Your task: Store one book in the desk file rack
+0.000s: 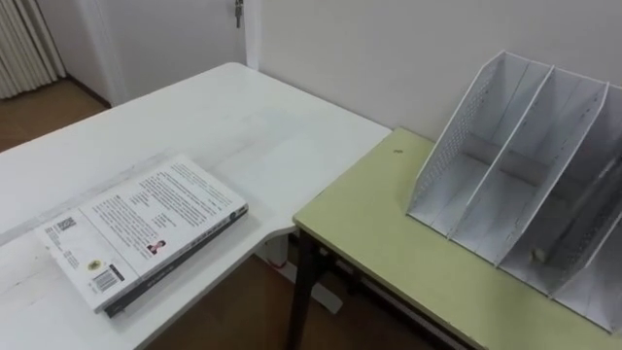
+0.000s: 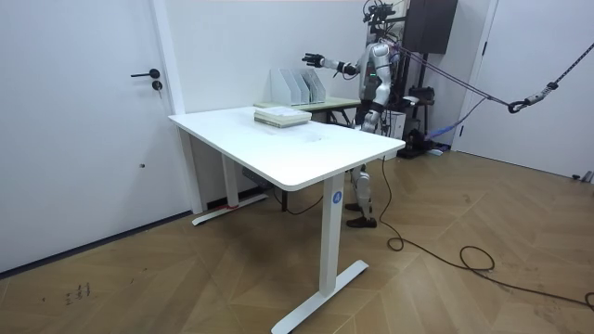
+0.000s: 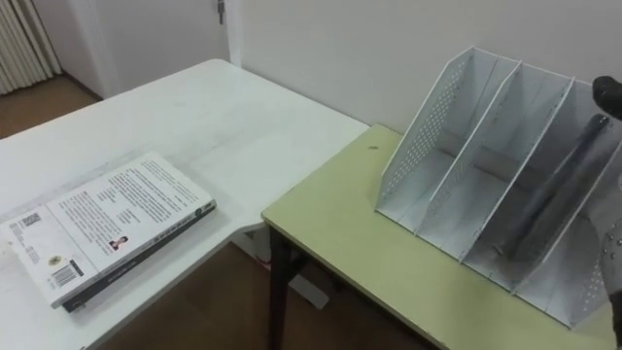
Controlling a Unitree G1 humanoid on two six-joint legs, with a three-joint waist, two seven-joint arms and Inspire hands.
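1. Eye views. Another book (image 1: 146,228) lies flat, back cover up, on the white desk (image 1: 224,117). It is well to the left of the file rack (image 1: 525,165) and not in contact with it. The rack stands on the green table (image 1: 379,224), which butts against the desk's corner. The rack's back is towards the wall and its open slots are tilted towards me.

2. Right eye view only. A dark streak (image 3: 554,185) runs across the rack's slots nearest the right edge. It is the book being stored, and I cannot read any fingers from it.

3. Room view only. I see the robot standing behind the green table, on the rack's side towards the room view's right, facing the rack. Its right arm is raised to about shoulder height and reaches out level. The right hand (image 2: 314,60) is above the rack, not touching it. As far as this view allows, the fingers are nearly closed and just starting to let go of the book. The left hand (image 2: 368,118) appears low against the body, and I cannot tell its state.

4. Task item. The book is in a slot of the rack, just being let go by the right hand.
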